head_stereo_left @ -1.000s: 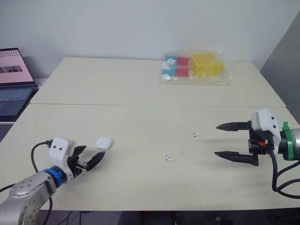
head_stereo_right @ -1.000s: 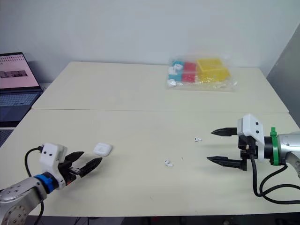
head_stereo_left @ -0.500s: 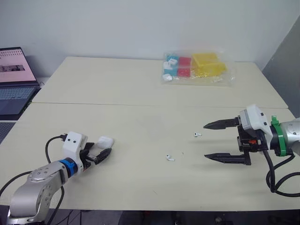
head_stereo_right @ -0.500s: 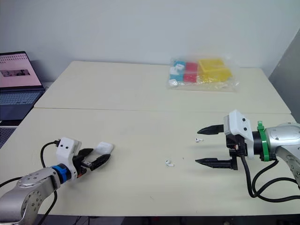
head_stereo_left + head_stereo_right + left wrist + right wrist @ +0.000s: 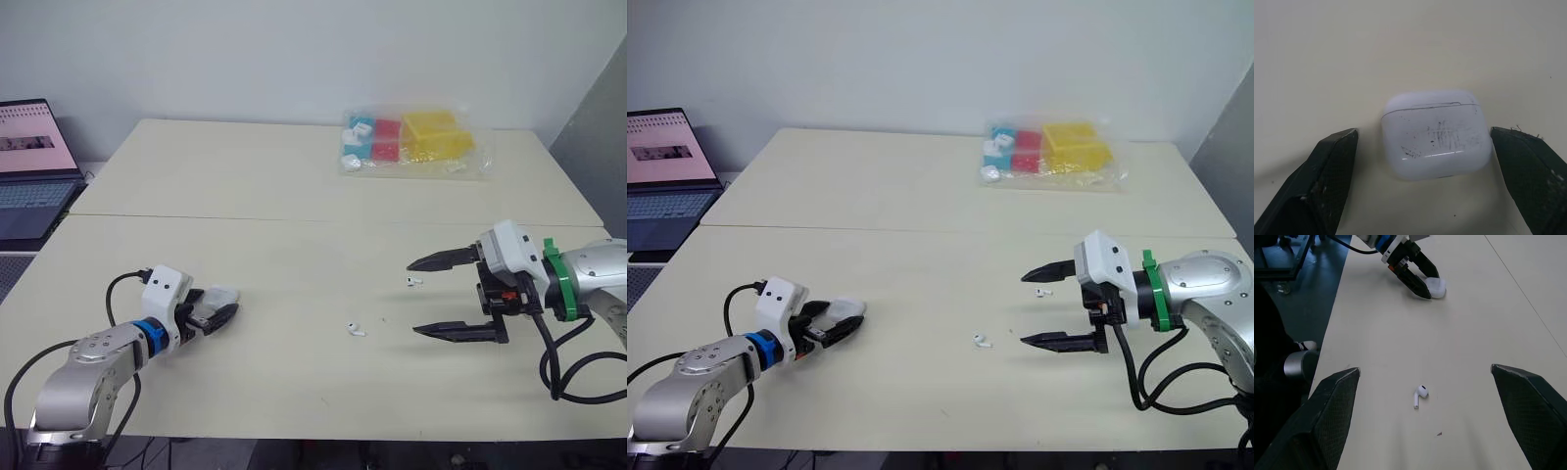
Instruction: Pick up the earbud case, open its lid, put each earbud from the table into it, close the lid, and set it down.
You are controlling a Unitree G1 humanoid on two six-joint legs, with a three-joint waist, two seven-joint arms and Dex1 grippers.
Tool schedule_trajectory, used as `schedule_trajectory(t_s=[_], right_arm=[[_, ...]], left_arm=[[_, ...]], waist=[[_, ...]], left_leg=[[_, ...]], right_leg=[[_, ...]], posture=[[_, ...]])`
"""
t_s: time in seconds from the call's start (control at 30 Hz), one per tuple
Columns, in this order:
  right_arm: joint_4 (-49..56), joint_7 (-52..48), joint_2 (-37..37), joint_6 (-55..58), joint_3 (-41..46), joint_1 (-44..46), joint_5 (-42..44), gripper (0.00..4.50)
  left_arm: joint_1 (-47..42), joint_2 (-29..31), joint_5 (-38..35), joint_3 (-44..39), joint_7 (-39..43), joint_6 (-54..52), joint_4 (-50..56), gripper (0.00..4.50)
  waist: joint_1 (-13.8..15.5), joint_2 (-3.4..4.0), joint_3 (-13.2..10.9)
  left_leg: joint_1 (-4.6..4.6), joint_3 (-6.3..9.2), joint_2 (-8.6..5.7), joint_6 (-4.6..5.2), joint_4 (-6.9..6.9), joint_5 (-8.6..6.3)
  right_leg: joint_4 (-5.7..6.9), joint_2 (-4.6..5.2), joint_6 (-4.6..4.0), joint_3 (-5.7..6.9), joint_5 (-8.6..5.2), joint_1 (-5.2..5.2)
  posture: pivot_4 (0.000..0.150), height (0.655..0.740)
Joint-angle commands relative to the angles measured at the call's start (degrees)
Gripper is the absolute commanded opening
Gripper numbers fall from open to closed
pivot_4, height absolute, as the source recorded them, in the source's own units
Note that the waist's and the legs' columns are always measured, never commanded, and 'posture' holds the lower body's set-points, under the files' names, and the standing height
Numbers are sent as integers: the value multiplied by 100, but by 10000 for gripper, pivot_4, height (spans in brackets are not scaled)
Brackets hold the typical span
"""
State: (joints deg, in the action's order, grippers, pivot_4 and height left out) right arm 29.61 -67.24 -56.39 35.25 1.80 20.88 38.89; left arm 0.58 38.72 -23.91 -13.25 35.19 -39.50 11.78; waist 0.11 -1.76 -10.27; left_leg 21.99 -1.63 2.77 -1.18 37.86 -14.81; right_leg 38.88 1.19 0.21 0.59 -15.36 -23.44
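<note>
On the table [image 5: 294,196], the right hand [image 5: 413,299] hangs wide apart. The left hand [image 5: 217,311], fingers parted, brackets the earbud case [image 5: 1436,133], whose smooth rounded shell could squirt free under an off-centre squeeze. Two earbuds [image 5: 412,281] [image 5: 354,330] lie mid-table.

Head stereo pair fwd-down over table [image 5: 294,257] — both wrist cams on earbud case [image 5: 1436,133], L close, R far
</note>
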Motion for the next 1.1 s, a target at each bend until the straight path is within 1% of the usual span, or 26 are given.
schedule_trajectory(t_s=[0.03, 0.1, 0.23, 0.4, 0.43, 0.5, 0.53, 0.6, 0.7, 0.8, 0.93, 1.0, 1.1], right_arm=[[29, -24, -3, -118, 46, 101, -50, 45000], [22, -22, 11, -138, 40, 104, -62, 45000], [49, 3, 25, -151, 80, 58, -54, 45000], [92, 156, 27, -62, 119, -46, -32, 45000], [126, 223, 4, 36, 132, -94, 0, 45000], [224, 548, 1, 573, 154, -163, 246, 45000], [336, 816, -28, 862, 81, -178, 199, 45000], [531, 1376, 150, 1404, -54, -146, 274, 45000], [665, 2253, 808, 2277, 63, 13, 1056, 45000], [712, 2895, 1248, 2867, 202, 143, 1569, 45000], [566, 3993, 1998, 3723, 238, 140, 2668, 45000], [392, 4521, 2401, 3901, 232, 233, 2963, 45000], [176, 5063, 2665, 4138, 255, 358, 3329, 45000]], left_arm=[[62, 10, 50, 257, 153, -86, -128, 32053], [46, 5, 69, 279, 190, -57, -157, 27659], [88, 105, 241, 413, 418, 325, -154, 27648], [226, 235, 399, 671, 891, 937, -5, 27648], [215, 215, 408, 801, 1102, 1254, 144, 27648], [95, 193, 600, 1249, 1553, 2042, 465, 27648], [-3, 191, 785, 1496, 1754, 2524, 520, 27648], [-270, -29, 868, 1720, 1761, 2837, 484, 27648], [-704, -310, 1026, 2022, 1815, 3310, 330, 27648], [-925, -448, 1112, 2171, 1913, 3697, 230, 27648], [-1446, -738, 1336, 2453, 2049, 4478, 7, 27648], [-1621, -810, 1458, 2559, 2133, 4854, -166, 27648], [-1713, -849, 1480, 2604, 2190, 5158, -295, 27648]], waist=[[1, 0, 0], [2, 1, 1], [9, 1, 1], [8, 2, 0], [14, 2, 0], [53, 2, 0], [66, 3, 0], [86, -1, 0], [103, -10, 3], [62, -4, 1], [33, -6, 1], [27, -6, 1], [-12, -5, 1]], left_leg=[[0, 0, -1, 0, -1, 0], [1, -3, -1, 0, -2, 0], [2, -2, -3, 0, -2, 0], [4, -7, -3, -1, -5, -1], [6, -7, -3, -1, -6, -1], [13, -7, -5, -2, -7, -4], [25, -6, -8, -3, -7, -5], [60, -9, -11, -4, -1, -6], [95, -5, -5, -3, 11, -5], [91, -4, -4, -2, 7, -4], [95, 0, -5, -1, 7, -4], [95, -2, -9, -1, 9, -4], [93, -4, -7, 0, 10, -4]], right_leg=[[-2, 1, 0, 0, 0, 0], [-4, 2, 1, -1, -1, 0], [-5, 6, 3, -1, -1, 0], [-15, 9, 2, -3, -1, 0], [-18, 10, 2, -3, -1, -1], [-29, 13, 5, -2, -2, -1], [-34, 18, 5, -1, -2, -5], [-41, 23, -13, -3, 20, -30], [-33, 13, 0, -3, 31, -63], [-25, -9, -1, -6, 30, -66], [-25, -16, 9, 2, 24, -65], [-25, -22, 9, 1, 25, -63], [-24, -29, 17, -9, 26, -63]], posture=[[1500, 7400], [1500, 7400], [1500, 7400], [1500, 7400], [1500, 7400], [1500, 7400], [1500, 7400], [1500, 7400], [1500, 7400], [1500, 7400], [1500, 7400], [1500, 7400], [1500, 7400]])
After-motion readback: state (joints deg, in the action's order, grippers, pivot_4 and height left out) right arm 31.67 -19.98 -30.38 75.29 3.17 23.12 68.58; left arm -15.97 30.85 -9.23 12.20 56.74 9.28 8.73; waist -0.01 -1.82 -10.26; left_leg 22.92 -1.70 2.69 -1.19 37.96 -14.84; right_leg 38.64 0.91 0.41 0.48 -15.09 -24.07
